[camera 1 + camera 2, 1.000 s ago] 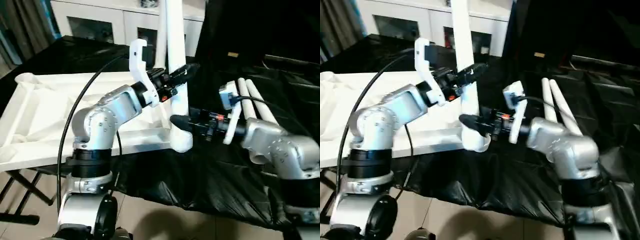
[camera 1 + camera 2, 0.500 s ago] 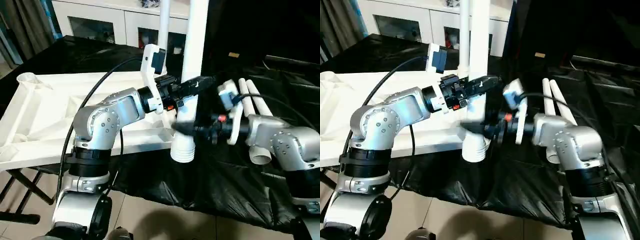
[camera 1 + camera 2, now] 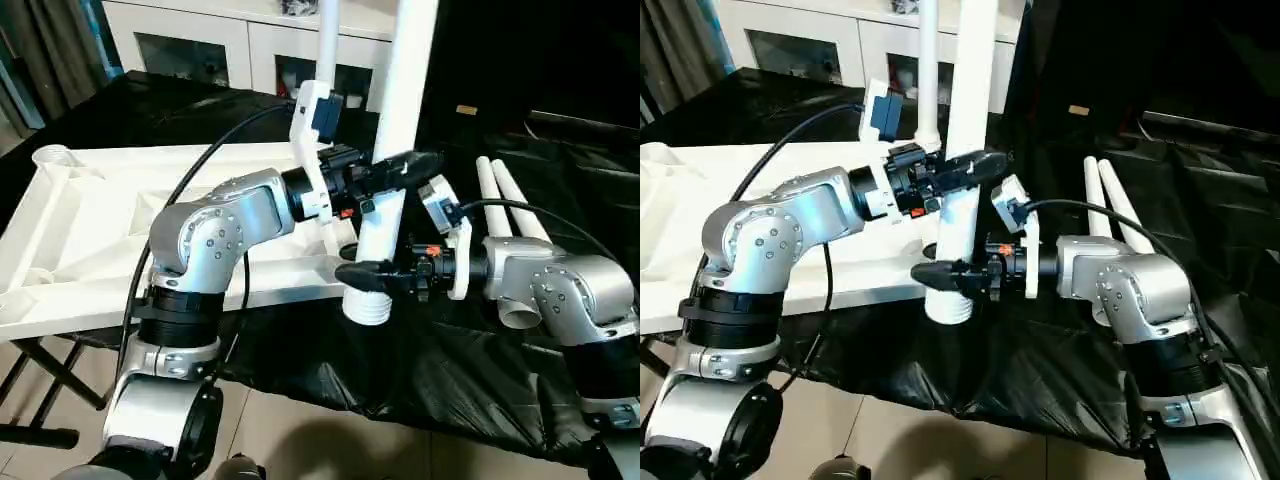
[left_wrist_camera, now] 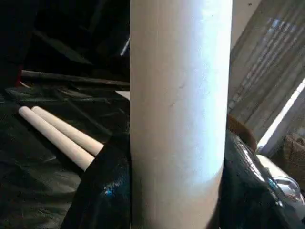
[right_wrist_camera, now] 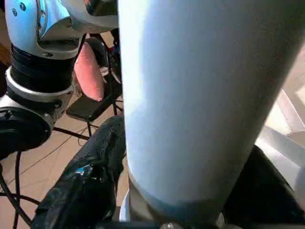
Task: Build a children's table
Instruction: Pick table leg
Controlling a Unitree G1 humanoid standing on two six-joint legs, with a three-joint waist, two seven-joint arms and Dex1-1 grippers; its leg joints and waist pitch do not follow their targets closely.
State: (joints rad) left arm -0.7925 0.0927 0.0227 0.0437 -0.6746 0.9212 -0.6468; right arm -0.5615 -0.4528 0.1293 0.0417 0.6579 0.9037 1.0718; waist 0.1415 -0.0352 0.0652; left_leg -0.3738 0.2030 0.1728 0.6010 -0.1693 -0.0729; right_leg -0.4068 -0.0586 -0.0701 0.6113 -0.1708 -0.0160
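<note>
The children's table top (image 3: 100, 220) lies upside down, white, with its ribbed underside up and a round corner socket (image 3: 52, 157) at the far left. My left gripper (image 3: 400, 172) is shut on a long white tube leg (image 3: 405, 80) at mid-height and holds it nearly upright, its top leaning right. The leg's ribbed lower end (image 3: 366, 308) hangs just off the top's near right corner. My right gripper (image 3: 365, 273) reaches around the leg just above that end. The leg also rises close in the left wrist view (image 4: 178, 119) and in the right wrist view (image 5: 200, 95).
Two more white legs (image 3: 505, 200) lie side by side on the black sheet (image 3: 450, 370) to the right. Another white tube (image 3: 327, 40) stands upright behind my left wrist. A white cabinet with glass doors (image 3: 200, 50) is at the back.
The leg's top has swung to the right with my left gripper, which turned at the wrist. My right gripper has stayed low on the leg, near its ribbed end.
</note>
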